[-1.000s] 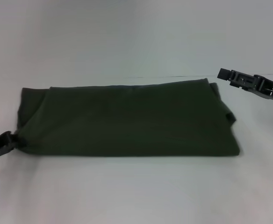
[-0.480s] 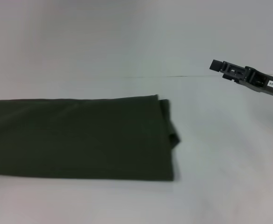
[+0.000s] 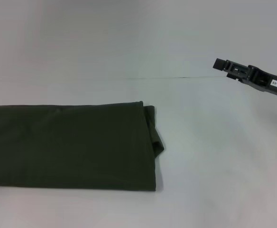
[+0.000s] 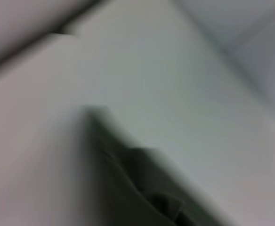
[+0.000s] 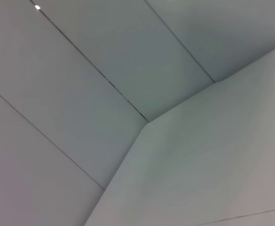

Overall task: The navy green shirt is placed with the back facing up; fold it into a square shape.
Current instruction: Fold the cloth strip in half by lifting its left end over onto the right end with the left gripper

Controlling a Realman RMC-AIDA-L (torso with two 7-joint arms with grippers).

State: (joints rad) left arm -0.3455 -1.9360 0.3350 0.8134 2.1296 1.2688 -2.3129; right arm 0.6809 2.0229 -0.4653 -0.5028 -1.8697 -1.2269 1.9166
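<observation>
- Nearest the robot, the navy green shirt (image 3: 69, 146) lies flat on the white table (image 3: 214, 190), folded into a long dark band with the plain side up.
- The band runs off the left edge of the head view; its right end stops a little right of the middle, where the folded layers bunch into a small rumpled corner.
- No lettering shows on the fabric from here.
- The left wrist view catches a blurred dark fold of the shirt (image 4: 142, 188) against the pale table; the left gripper's dark tips just show at the bottom edge of that view.
- Farther back and to the right, the right gripper (image 3: 219, 64) hangs in the air above the table, well apart from the shirt, its tip pointing left.
- It carries nothing, and I cannot tell whether its fingers are spread or pressed together.
- Beneath it, a thin dark seam (image 3: 176, 78) crosses the table.
</observation>
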